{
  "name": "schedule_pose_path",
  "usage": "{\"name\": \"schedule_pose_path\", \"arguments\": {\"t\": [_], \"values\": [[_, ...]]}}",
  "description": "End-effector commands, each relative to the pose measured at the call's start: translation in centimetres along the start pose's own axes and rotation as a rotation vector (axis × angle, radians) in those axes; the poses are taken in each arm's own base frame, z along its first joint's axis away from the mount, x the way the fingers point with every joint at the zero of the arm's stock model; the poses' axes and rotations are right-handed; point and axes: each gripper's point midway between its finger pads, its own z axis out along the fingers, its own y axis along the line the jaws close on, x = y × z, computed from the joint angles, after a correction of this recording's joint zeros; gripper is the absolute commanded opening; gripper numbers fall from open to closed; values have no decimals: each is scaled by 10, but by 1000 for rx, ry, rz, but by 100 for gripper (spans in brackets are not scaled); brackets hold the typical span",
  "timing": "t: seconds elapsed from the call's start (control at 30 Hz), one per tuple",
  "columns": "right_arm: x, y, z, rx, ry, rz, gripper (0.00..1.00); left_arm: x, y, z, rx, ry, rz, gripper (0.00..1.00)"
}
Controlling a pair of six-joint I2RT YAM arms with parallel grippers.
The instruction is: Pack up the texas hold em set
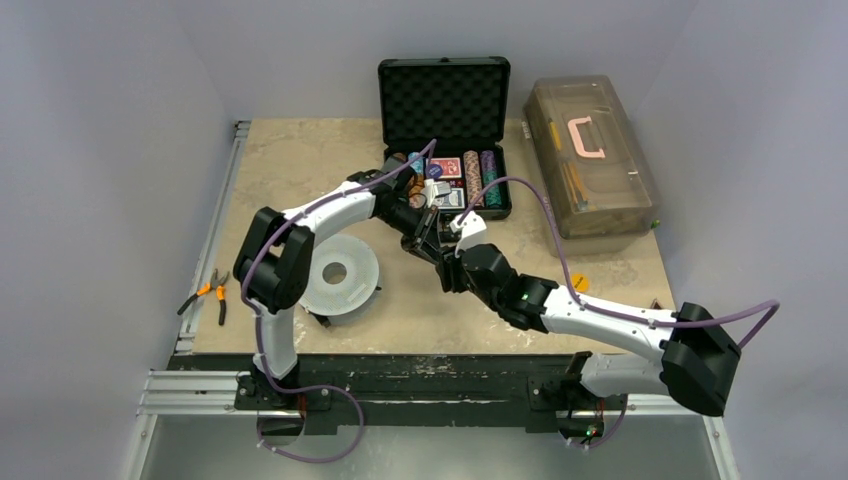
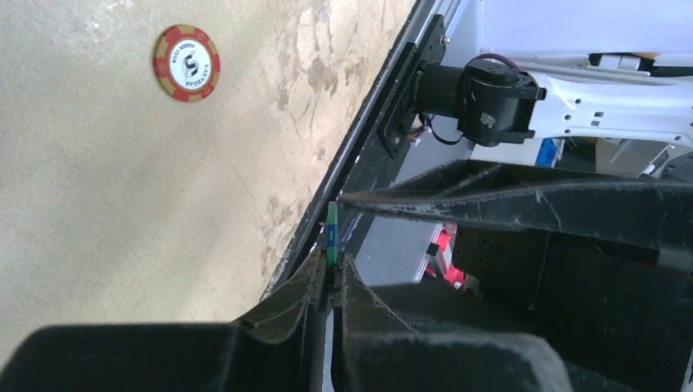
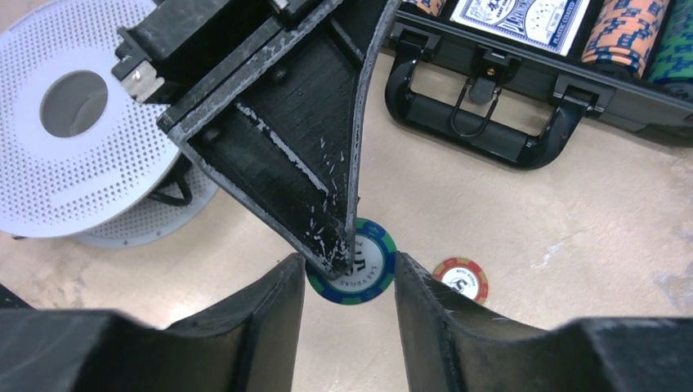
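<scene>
Poker chip (image 3: 372, 263), blue and green, sits pinched between the two grippers just in front of the open briefcase (image 1: 444, 100). The top view shows only the two arms meeting there above the table (image 1: 300, 160). The right wrist view shows the chip's face, with the right gripper (image 3: 350, 276) clasping its rim from both sides and the left gripper (image 2: 334, 268) coming in from above. The left wrist view shows the same chip only as a thin edge, those jaws closed flat on its two faces. Both wrist views show a red chip (image 3: 461, 279) lying flat on the table nearby. The briefcase holds rows of chips (image 1: 481, 178) and card decks (image 1: 447, 167); its handle (image 3: 458, 137) faces the arms. A perforated disc (image 1: 362, 282) lies to the left.
</scene>
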Motion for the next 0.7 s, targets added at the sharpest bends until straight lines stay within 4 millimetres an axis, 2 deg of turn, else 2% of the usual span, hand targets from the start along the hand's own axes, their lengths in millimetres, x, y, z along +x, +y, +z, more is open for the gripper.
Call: {"name": "schedule_pose_path", "arguments": {"t": [0.0,0.1,0.17,0.2,0.3,0.43,0.53,0.67], "values": [[-27,-2,-4,22,-67,21,55,-4,-20,-8,31,-19,74,0],[-21,-4,-9,4,-47,20,77,-7,-23,-15,26,-47,93,0],[-17,3,-12,-75,-3,41,83,-9,-28,-21,38,-65,111,0],[-17,7,-15,-122,22,65,83,-10,-30,-25,50,-74,124,0],[-23,15,-27,-260,86,179,72,-9,-43,-31,97,-80,172,0],[-55,20,-49,-488,32,357,61,-4,-63,-36,183,-75,233,0],[-66,15,-53,-592,34,451,48,0,-75,-38,228,-74,271,0],[-71,21,-57,-710,44,525,43,6,-83,-38,251,-65,300,0]]}}
